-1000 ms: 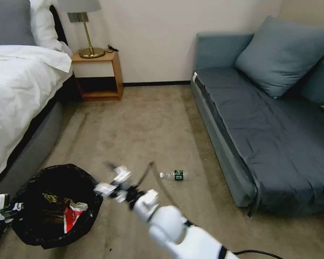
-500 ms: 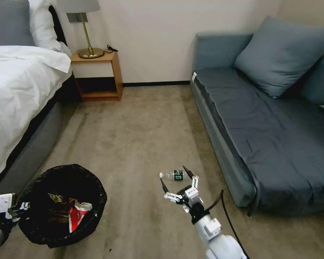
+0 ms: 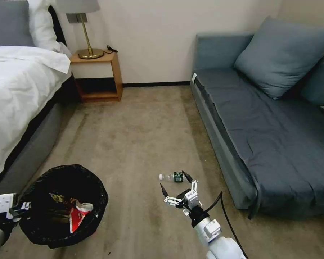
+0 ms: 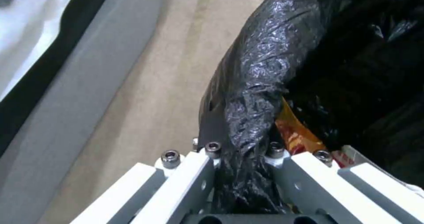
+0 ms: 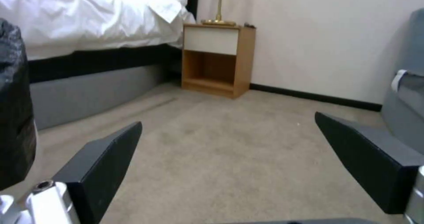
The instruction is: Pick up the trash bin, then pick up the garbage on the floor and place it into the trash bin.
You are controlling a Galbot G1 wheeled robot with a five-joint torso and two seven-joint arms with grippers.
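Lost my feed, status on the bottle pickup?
Left end effector shut on bin rim. Right end effector open, well above carpet, just short of bottle. Bottle lying flat, untouched. Nothing in the way.

Even, soft indoor light is filling the room, no hard shadows on the carpet [image 3: 140, 136]. Glare is catching on the crinkled black liner of the trash bin [image 4: 260, 68], while the inside is reading near black in the head view. Wall [image 3: 158, 36] is looking slightly washed out. Head view is bowing a little at the edges. Right gripper [image 5: 230, 171] fingers [image 5: 101, 164] are looking soft, close to the lens.
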